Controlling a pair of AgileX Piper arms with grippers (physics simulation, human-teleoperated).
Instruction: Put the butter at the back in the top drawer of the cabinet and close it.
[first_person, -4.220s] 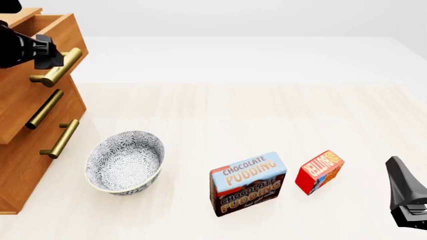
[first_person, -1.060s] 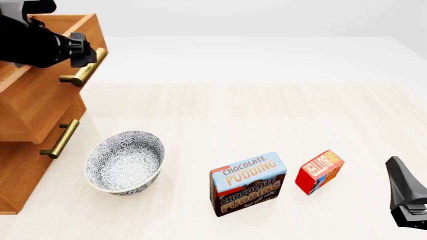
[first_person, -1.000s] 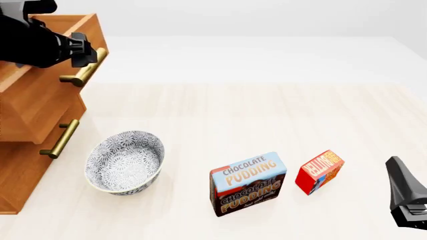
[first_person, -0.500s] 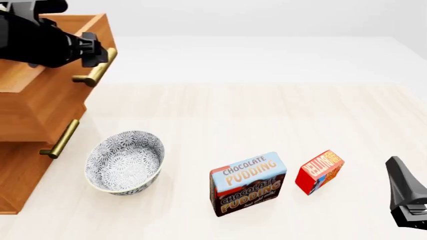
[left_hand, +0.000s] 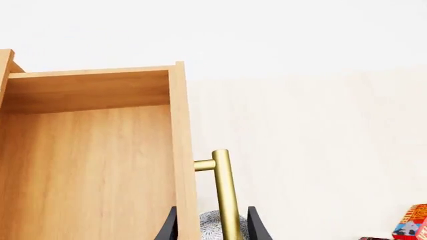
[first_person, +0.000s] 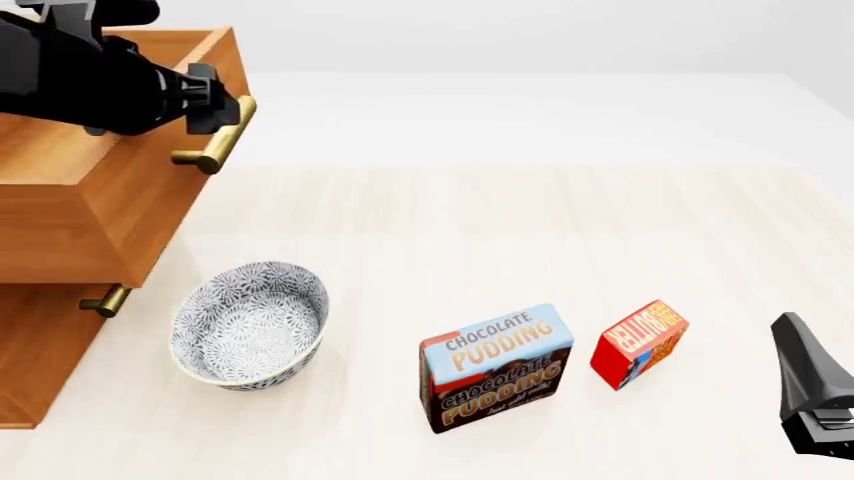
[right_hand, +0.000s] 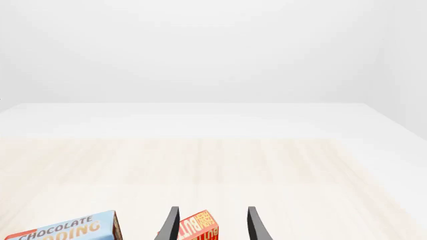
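Note:
The cabinet (first_person: 54, 330) stands at the left. Its top drawer (first_person: 107, 200) is pulled far out, and its bare wooden inside (left_hand: 87, 165) shows. My left gripper (first_person: 220, 105) sits over the drawer's front edge at the brass handle (left_hand: 225, 190). It is open (left_hand: 212, 225), with one finger on the drawer's inner side and the other outside the handle. The butter (first_person: 639, 343), a small red box, stands on the table to the right of the pudding box. My right gripper (first_person: 807, 390) hangs open near the front right, apart from the butter (right_hand: 198, 227).
A patterned bowl (first_person: 250, 322) sits in front of the cabinet, below the open drawer. The blue-and-brown Chocolate Pudding box (first_person: 497, 365) stands just left of the butter. A lower drawer's handle (first_person: 107, 300) pokes out under the open drawer.
My left gripper has moved right with the top drawer's front, drawing the drawer steadily further out of the cabinet. The right arm, butter, pudding box and bowl have stayed put.

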